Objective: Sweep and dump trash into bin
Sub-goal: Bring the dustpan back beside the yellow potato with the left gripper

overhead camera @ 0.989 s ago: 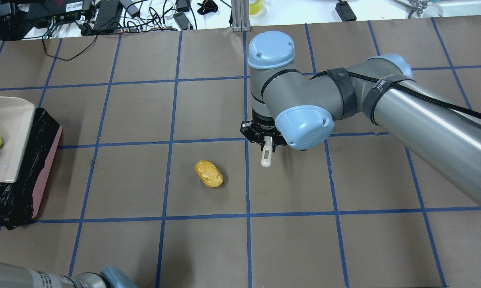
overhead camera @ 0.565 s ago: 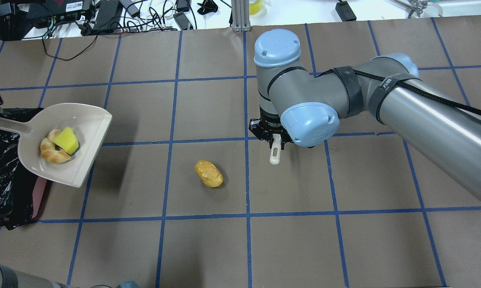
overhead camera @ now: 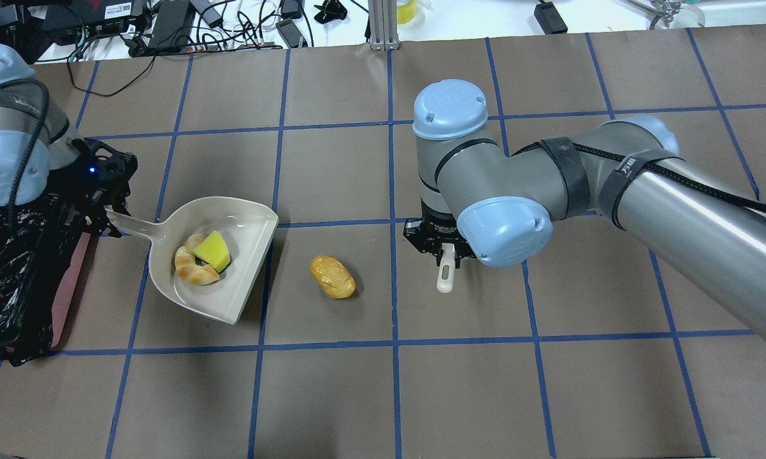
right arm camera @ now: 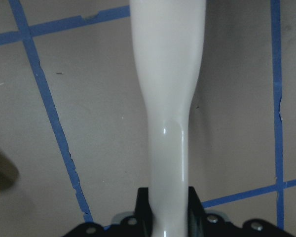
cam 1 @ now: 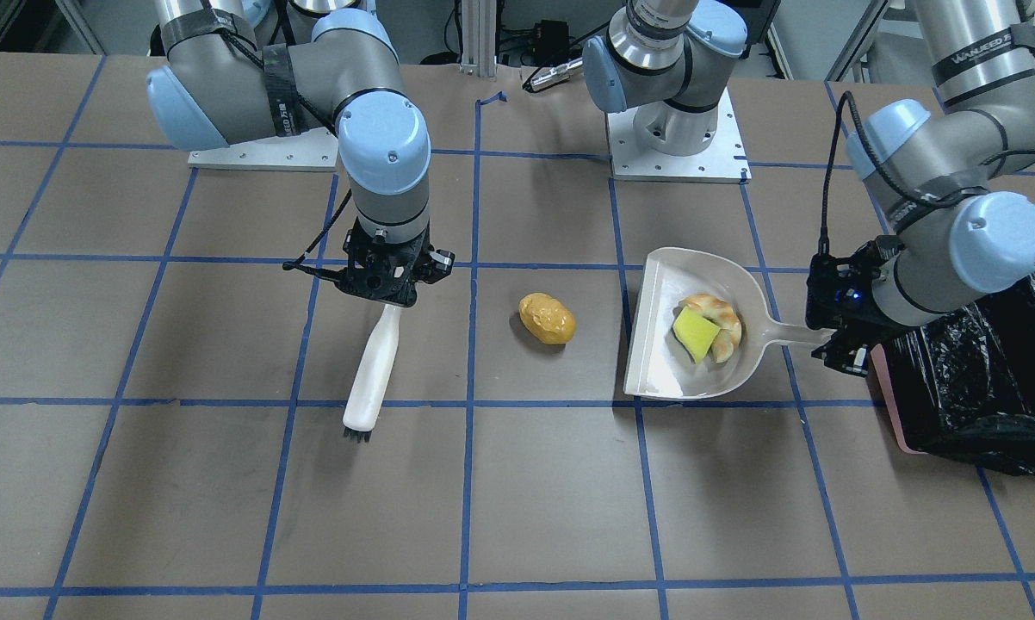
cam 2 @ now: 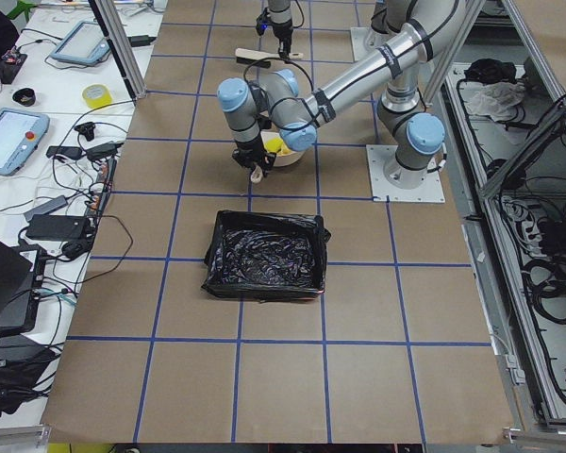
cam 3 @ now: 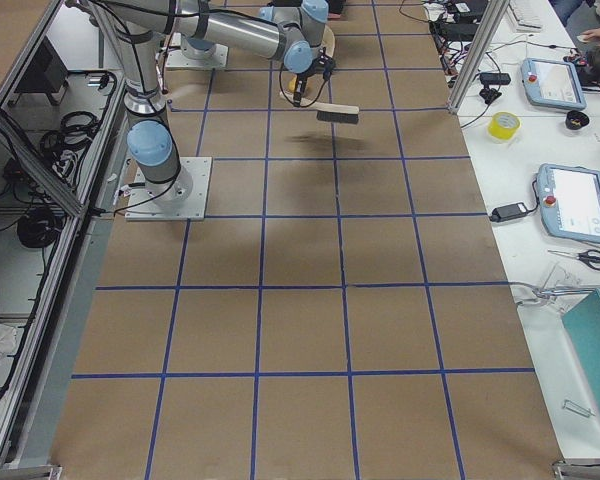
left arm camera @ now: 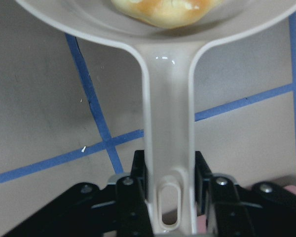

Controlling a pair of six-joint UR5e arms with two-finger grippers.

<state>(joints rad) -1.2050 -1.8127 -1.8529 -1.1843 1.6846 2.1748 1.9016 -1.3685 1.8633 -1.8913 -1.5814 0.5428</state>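
The golden-orange roll lies on the brown table, also in the front view. My left gripper is shut on the handle of the cream dustpan, as the left wrist view shows. The pan's mouth faces the roll, a short gap left of it. In the pan lie the tan croissant piece and the yellow wedge. The bin, black-lined with pink sides, stands at the left edge behind the gripper. My right gripper is shut on the white brush, right of the roll.
Cables and electronics lie along the table's far edge, with an aluminium post at the middle. The arm base plates sit on the robot's side. Blue tape lines grid the table.
My left arm has carried the dustpan, with croissant and wedge in it, from over the bin rightward toward the roll. My right arm has shifted the brush a little right and nearer.
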